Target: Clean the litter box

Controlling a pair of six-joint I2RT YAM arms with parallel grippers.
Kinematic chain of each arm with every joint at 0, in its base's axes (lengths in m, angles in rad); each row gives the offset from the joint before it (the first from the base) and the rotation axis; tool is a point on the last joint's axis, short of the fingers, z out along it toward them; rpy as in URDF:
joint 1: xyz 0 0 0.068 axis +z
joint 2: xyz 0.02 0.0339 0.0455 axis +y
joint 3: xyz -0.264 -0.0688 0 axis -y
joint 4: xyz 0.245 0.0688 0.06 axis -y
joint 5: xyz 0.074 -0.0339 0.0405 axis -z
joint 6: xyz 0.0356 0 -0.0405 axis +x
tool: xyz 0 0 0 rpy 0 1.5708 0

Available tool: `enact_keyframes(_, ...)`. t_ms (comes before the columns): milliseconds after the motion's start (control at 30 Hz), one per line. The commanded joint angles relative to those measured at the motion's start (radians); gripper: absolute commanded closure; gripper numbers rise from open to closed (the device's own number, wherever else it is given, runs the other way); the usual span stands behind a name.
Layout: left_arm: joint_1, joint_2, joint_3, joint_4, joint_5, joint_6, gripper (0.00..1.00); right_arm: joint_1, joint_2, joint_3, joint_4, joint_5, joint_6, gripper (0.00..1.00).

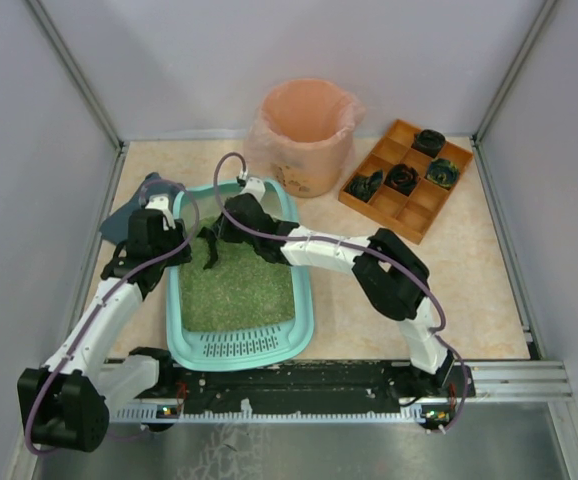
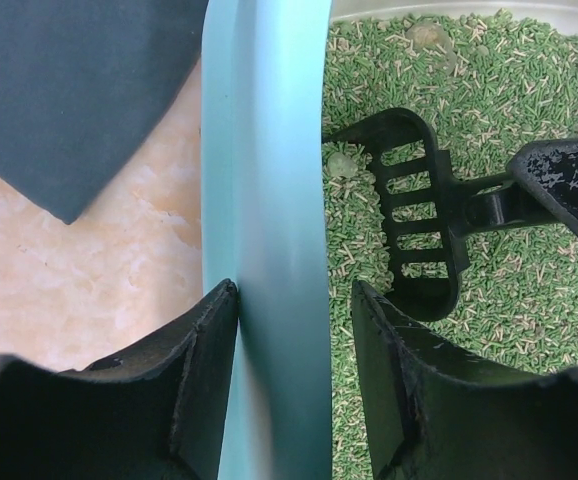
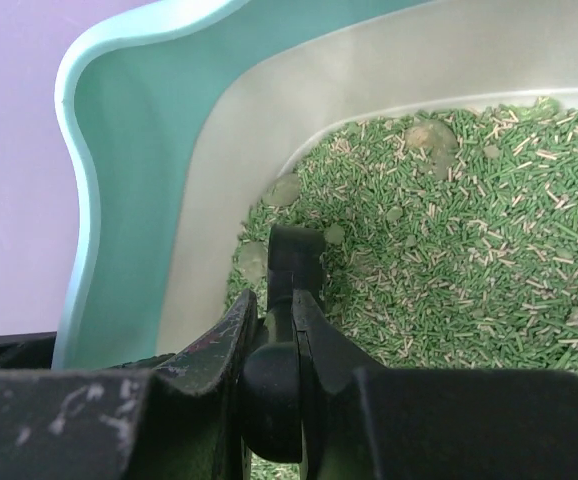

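The teal litter box (image 1: 239,350) holds green litter, with its slotted ledge at the near end. My left gripper (image 1: 177,240) straddles its left rim (image 2: 269,150). The outer finger (image 2: 204,340) touches the rim's outside, while the inner finger (image 2: 389,340) stands over the litter a small gap from the rim, so the left gripper (image 2: 294,290) is open. My right gripper (image 1: 231,225) is shut on the handle of a black slotted scoop (image 2: 409,215), whose head rests on the litter near the far left corner. Pale clumps (image 3: 431,135) lie in the litter near the scoop (image 3: 294,260).
A round bin with a peach liner (image 1: 307,130) stands behind the box. An orange compartmented tray (image 1: 406,178) with dark items sits at the back right. A dark grey-blue sheet (image 1: 134,205) lies left of the box. Grey walls close in the sides.
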Motion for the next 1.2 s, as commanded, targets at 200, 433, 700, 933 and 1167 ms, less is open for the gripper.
enact_keyframes(200,-0.006,0.009,0.026,0.002,0.096,-0.005,0.46,0.082,-0.029,-0.146,0.175,-0.168,0.214,1.0)
enact_keyframes(433,-0.006,-0.011,0.031,-0.005,0.088,-0.005,0.46,0.073,-0.141,-0.277,0.284,-0.102,0.266,1.0)
enact_keyframes(700,-0.006,-0.053,0.026,0.005,0.068,-0.008,0.41,0.058,-0.24,-0.392,0.383,-0.039,0.31,1.0)
enact_keyframes(933,-0.006,-0.107,0.018,0.014,0.046,-0.014,0.38,0.03,-0.303,-0.421,0.327,0.01,0.323,1.0)
enact_keyframes(1167,-0.006,-0.139,0.011,0.029,0.02,-0.016,0.33,0.008,-0.39,-0.48,0.293,0.059,0.321,1.0)
